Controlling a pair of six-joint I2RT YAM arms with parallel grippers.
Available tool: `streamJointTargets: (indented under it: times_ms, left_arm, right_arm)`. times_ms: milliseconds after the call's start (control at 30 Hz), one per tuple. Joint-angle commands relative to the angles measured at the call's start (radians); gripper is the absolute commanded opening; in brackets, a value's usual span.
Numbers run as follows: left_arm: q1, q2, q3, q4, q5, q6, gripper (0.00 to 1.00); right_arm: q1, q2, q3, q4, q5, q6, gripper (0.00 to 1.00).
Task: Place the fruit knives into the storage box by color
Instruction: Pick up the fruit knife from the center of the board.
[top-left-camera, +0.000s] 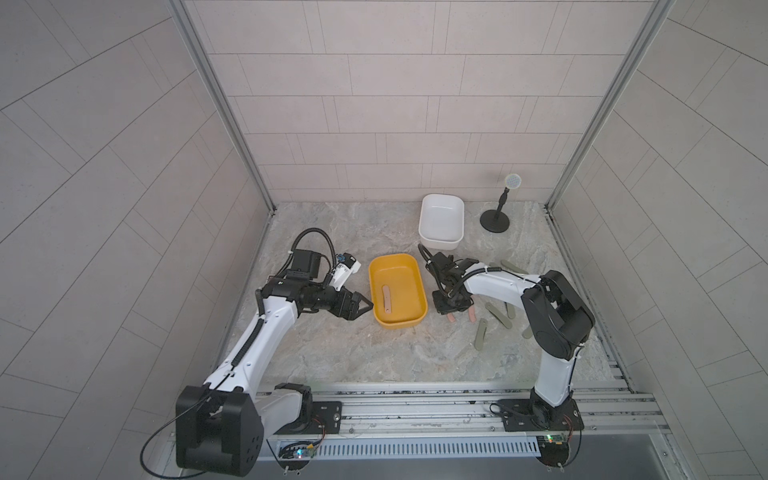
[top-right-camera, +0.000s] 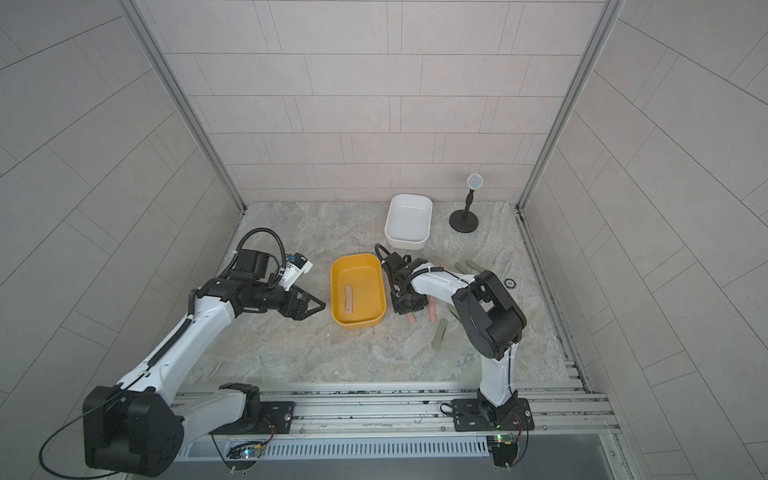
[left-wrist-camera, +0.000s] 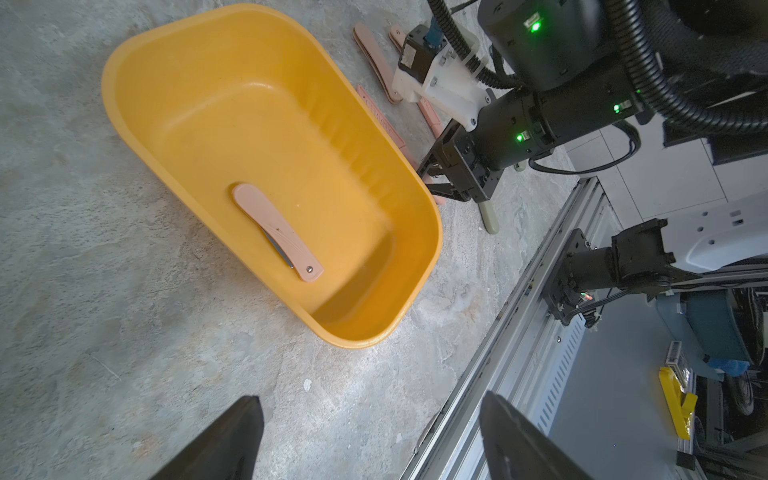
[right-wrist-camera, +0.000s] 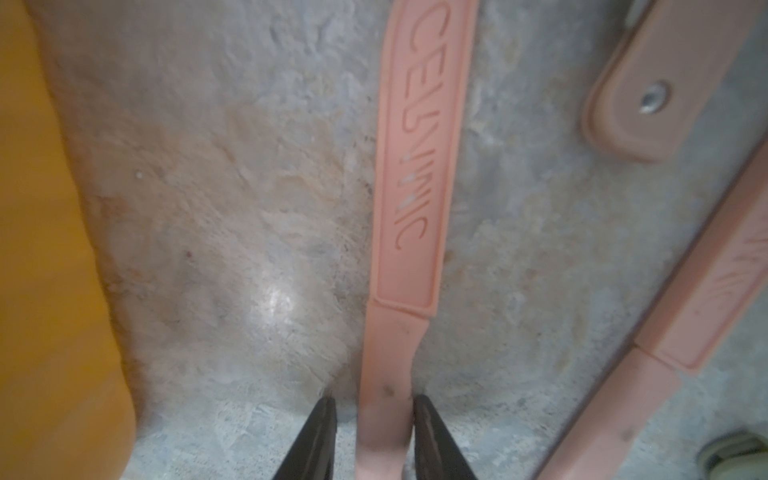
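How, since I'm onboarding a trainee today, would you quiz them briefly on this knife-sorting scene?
1. True or false: the yellow box holds one pink knife.
2. The right gripper straddles a long knife of which colour? A pink, B grey-green, C white.
3. Fill in: the left gripper stands ____.
Key: 1 true; 2 A; 3 open.

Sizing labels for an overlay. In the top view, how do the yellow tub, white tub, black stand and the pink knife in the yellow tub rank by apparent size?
yellow tub
white tub, farther back, so true order unsure
black stand
pink knife
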Motion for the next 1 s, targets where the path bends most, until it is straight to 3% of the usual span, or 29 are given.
streamJointTargets:
  times_ms: [0, 433, 967]
  left_arm:
    - [-0.003, -0.003, 0.024, -0.017, 0.004, 0.022, 0.88]
    - [-0.003, -0.003, 0.024, -0.017, 0.004, 0.022, 0.88]
    - [-0.002, -0.008, 0.026, -0.018, -0.006, 0.02, 0.88]
  right_arm:
    - [-0.007, 0.017, -0.034, -0.005, 0.012, -0.001, 0.33]
    - [-0.01, 0.014, -0.028, -0.034, 0.047, -0.015, 0.23]
    - [-0.008, -0.068, 0.064, -0.13, 0.051, -0.027, 0.21]
